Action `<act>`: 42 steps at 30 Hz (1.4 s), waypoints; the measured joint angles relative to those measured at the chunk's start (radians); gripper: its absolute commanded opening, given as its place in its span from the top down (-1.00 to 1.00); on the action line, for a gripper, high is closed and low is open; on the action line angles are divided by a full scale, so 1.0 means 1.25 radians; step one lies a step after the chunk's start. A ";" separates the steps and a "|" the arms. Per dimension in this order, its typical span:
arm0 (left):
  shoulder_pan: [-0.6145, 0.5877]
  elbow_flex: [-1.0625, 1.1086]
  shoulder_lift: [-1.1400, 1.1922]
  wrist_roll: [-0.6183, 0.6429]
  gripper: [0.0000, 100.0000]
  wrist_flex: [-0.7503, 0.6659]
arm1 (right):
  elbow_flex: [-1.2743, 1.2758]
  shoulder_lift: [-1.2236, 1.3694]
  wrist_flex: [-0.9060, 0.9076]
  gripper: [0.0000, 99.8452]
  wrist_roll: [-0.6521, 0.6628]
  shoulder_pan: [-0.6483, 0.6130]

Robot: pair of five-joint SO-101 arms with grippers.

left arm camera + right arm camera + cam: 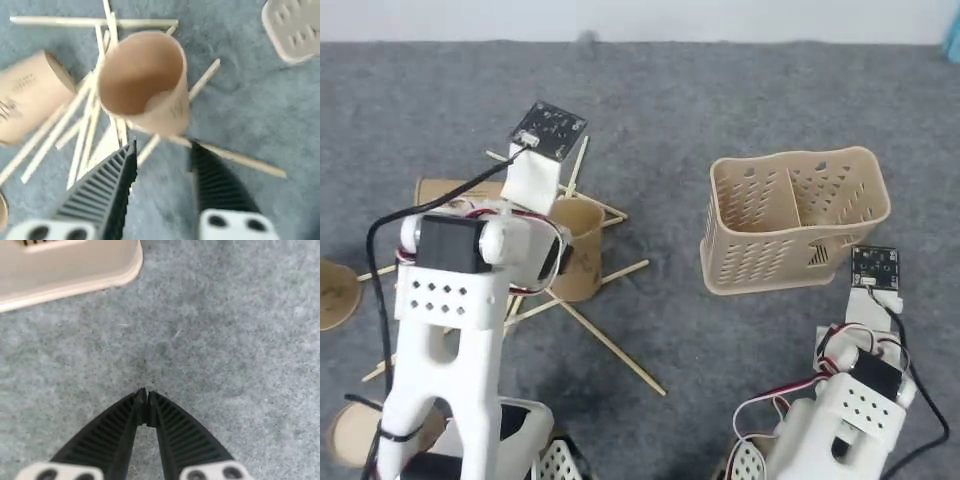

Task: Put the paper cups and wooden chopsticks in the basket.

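Left end effector (162,146) gapes empty just short of paper cup (172,107); right end effector (146,392), closed empty, hovers near basket (65,265) edge.

Grey carpet (720,100): cups (578,265), chopsticks (613,348), basket (770,255).

Shows a grey, carpet-covered table (770,100) running to a pale strip (620,18) at the far edge, under soft, even light.
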 measured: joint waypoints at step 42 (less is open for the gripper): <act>0.122 -0.083 0.339 0.001 0.98 0.025 | 0.000 0.000 0.000 0.98 0.000 0.000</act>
